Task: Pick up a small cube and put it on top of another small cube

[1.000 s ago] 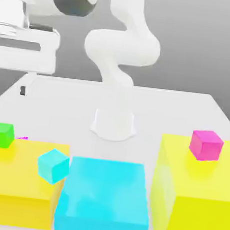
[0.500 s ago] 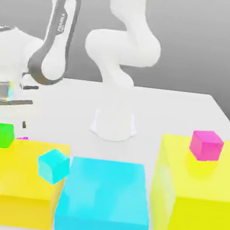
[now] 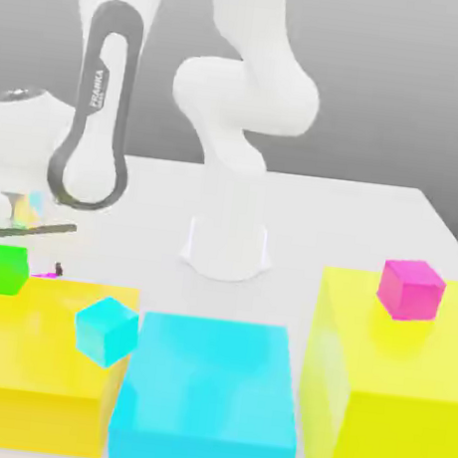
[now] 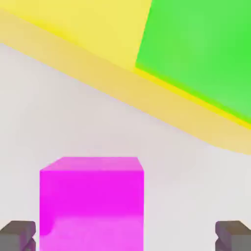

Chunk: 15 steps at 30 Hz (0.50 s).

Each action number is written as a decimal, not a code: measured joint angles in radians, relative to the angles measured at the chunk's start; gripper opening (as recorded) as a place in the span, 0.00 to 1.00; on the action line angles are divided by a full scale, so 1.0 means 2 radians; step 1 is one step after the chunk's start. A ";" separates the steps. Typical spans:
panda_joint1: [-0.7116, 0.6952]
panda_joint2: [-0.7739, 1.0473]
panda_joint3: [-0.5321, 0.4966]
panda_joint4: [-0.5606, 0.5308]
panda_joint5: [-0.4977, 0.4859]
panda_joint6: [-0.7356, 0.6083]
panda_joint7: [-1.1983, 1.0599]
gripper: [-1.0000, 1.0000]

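Swinging down and toward the exterior view's left over the last second, my arm now hangs low at the back corner of the left yellow block, where a second ago its gripper already showed a little higher in that view. The gripper comes with it, and the hand view gives me the result: one dark fingertip on one side, the other on the far side, standing wide apart with nothing between them pinched. The jaws are fully open.

Between those fingers, nearer the first one, sits a pink cube on the white table. Its near edge reaches that finger's inner face, though I can't say they touch; a clear gap separates it from the other finger. In the exterior view only a sliver of this cube peeks out behind the yellow block, just beside the green cube.

Beyond the fingers, the yellow block's edge crosses the hand view, with the green cube resting on it.

Further right, nothing else has shifted: the small cyan cube, the big cyan block, and the second pink cube on the right yellow block all sit as they did.

My reading: the approach is nearly done. I judge the cube is off-centre in the jaws, so a small sideways correction before closing would make the grasp safer. The lift and the carry across to the other pink cube are all yet to come.
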 joint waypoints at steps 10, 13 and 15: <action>-0.082 0.042 0.104 0.010 0.088 0.029 -0.064 0.00; -0.079 0.042 0.101 0.010 0.088 0.028 -0.065 0.00; -0.057 0.029 0.073 0.007 0.063 0.019 -0.046 0.00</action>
